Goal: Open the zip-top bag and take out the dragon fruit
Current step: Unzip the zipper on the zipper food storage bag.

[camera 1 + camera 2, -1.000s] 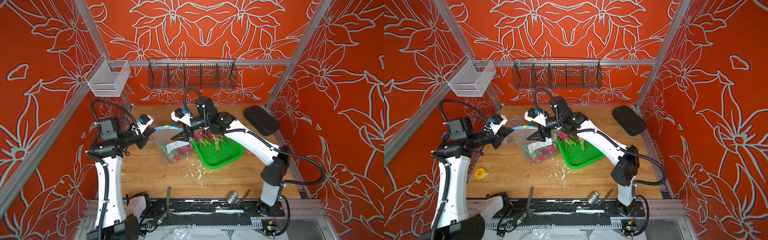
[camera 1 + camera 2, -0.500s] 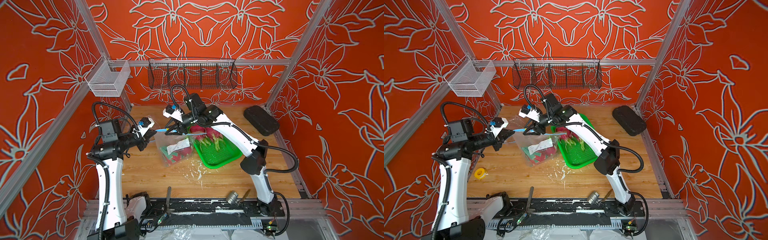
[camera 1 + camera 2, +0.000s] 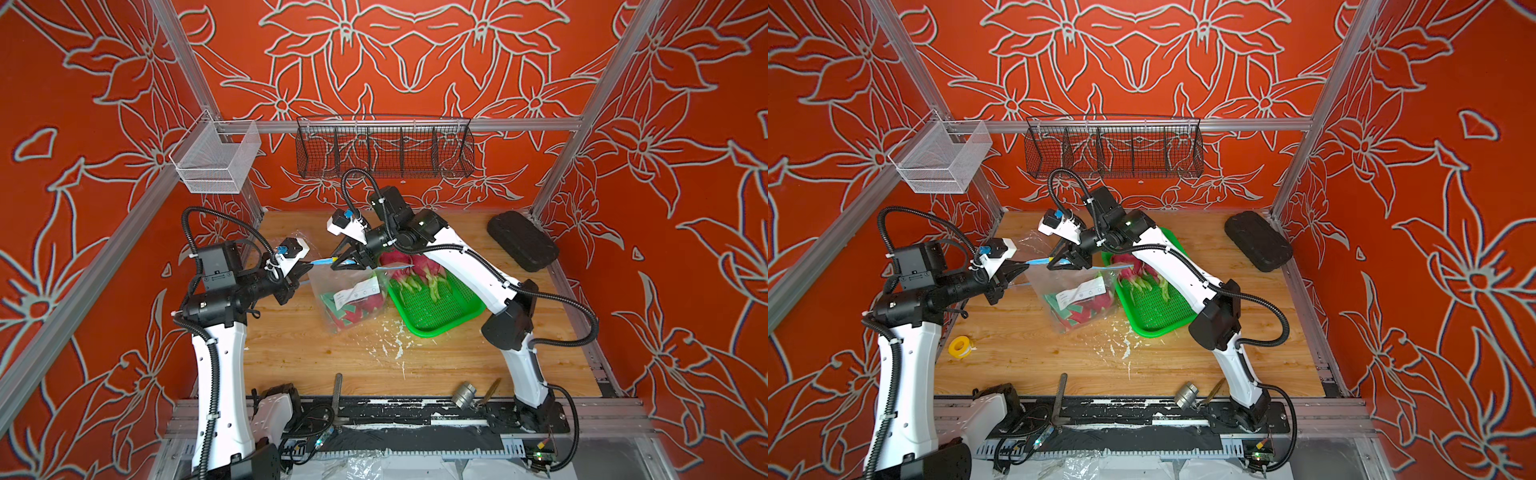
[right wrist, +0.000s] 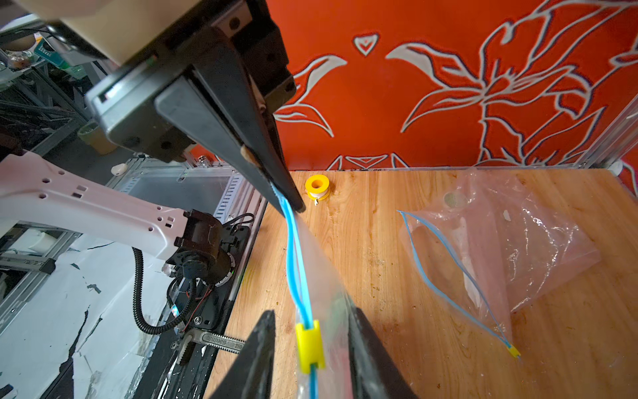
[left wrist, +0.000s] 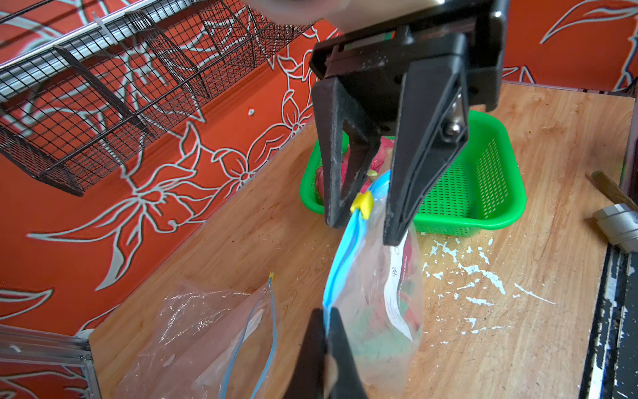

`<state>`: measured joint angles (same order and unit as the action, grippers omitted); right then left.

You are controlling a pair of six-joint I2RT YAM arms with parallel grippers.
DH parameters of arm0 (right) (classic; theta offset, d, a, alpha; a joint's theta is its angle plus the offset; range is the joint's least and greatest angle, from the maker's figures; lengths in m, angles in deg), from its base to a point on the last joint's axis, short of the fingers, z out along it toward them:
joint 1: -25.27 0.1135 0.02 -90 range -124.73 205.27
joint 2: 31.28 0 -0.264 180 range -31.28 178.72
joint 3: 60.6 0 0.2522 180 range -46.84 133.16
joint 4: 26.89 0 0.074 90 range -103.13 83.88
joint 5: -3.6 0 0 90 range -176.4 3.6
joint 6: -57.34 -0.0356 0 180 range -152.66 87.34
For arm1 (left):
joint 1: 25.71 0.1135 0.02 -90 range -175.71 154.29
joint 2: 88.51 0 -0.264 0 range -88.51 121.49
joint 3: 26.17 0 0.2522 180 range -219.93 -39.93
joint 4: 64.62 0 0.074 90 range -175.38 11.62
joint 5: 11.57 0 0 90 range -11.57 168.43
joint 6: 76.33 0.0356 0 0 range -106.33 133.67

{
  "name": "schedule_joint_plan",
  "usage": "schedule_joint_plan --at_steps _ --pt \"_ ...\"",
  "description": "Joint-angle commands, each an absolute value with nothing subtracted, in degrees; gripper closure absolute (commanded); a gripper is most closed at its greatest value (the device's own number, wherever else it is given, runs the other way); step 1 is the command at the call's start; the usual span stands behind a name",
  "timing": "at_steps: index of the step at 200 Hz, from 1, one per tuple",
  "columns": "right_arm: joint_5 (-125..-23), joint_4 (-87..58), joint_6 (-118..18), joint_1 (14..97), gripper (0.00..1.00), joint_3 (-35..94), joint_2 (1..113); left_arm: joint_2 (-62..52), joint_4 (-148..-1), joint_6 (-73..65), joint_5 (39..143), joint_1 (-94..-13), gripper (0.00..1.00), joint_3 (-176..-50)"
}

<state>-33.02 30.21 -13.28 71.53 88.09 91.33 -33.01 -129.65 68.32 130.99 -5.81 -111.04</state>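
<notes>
A clear zip-top bag [image 3: 353, 299] [image 3: 1075, 299] with a white label hangs above the wooden table, with pink-and-green dragon fruit [image 3: 365, 309] inside. My left gripper [image 3: 309, 264] [image 5: 326, 321] is shut on the bag's blue zip edge at one end. My right gripper [image 3: 340, 266] [image 4: 312, 312] straddles the yellow slider [image 4: 310, 345] [image 5: 361, 203]. One finger stands apart from the slider and the other is against the plastic. More dragon fruit [image 3: 399, 266] lies in the green perforated tray [image 3: 440, 311] beside the bag.
A second, empty zip bag [image 4: 500, 248] [image 5: 214, 328] lies flat near the back left. A yellow tape roll [image 3: 961, 345], a black pad [image 3: 521, 241], metal parts [image 3: 463, 395] by the front rail, a black wire basket [image 3: 384, 151] and a white mesh basket [image 3: 216, 162] on the frame.
My right gripper has swung left from beside the tray to the bag's top edge, and its jaws have narrowed around the yellow slider. The left gripper has kept its hold.
</notes>
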Motion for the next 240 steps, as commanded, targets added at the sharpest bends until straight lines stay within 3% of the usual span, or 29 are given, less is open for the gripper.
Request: schedule_joint_plan --at_steps 1,38,73,147,186,240 --pt "-30.84 29.05 -13.65 71.84 0.63 87.87 88.95 -33.58 -128.54 69.34 131.58 -5.64 1.00 -110.68" --pt "-30.78 29.66 -13.85 71.69 0.72 87.96 89.30 -33.66 -127.93 68.87 131.34 -5.62 1.00 -110.51" --pt "-30.77 30.84 -12.75 71.72 0.90 87.97 89.23 -33.67 -127.55 68.88 130.37 -5.66 1.00 -110.15" --pt "-32.17 31.99 -10.89 69.28 0.97 82.31 83.94 -30.36 -123.04 68.46 116.66 -5.26 1.00 -111.08" --pt "-35.05 30.06 -9.72 65.69 0.98 71.76 76.67 -24.23 -119.80 65.73 107.99 0.37 1.00 -116.72" --pt "-38.16 23.30 -9.54 63.00 0.98 59.65 69.10 -21.96 -120.28 64.71 111.62 6.44 1.00 -118.65"
